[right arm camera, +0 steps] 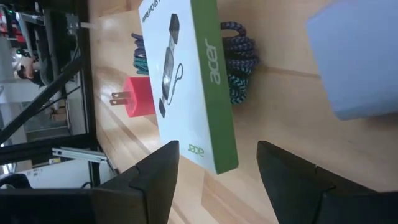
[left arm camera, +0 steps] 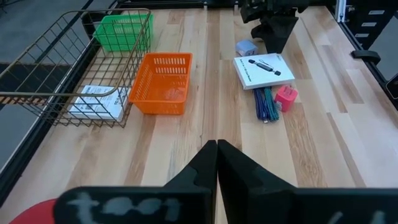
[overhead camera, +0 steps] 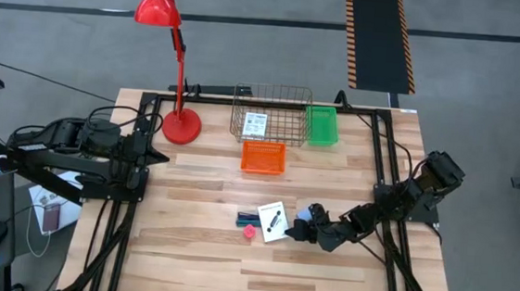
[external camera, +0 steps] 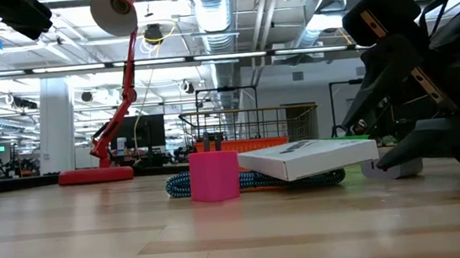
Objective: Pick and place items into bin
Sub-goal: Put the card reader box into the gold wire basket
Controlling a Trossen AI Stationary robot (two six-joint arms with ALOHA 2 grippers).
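1. Presently, right pincer (overhead camera: 304,231) spread, low on the tabletop (overhead camera: 324,271), beside white box (overhead camera: 273,220); possibly touching pale blue cube (overhead camera: 304,212).
2. Left pincer (left arm camera: 216,163) pressed together near the left edge.

The white box (overhead camera: 273,220) is the landmark. A braided teal-and-black cable (right arm camera: 239,59) lies largely hidden under it, only its coiled ends showing. Beside the box, the pale blue cube (right arm camera: 360,59) is blurred and cut off by the right wrist view's edge. In the high view, the right claw (overhead camera: 304,229) partly covers that cube. The printing on the card (overhead camera: 256,124) in the wire basket (overhead camera: 273,93), well beyond the box, is too small to read.
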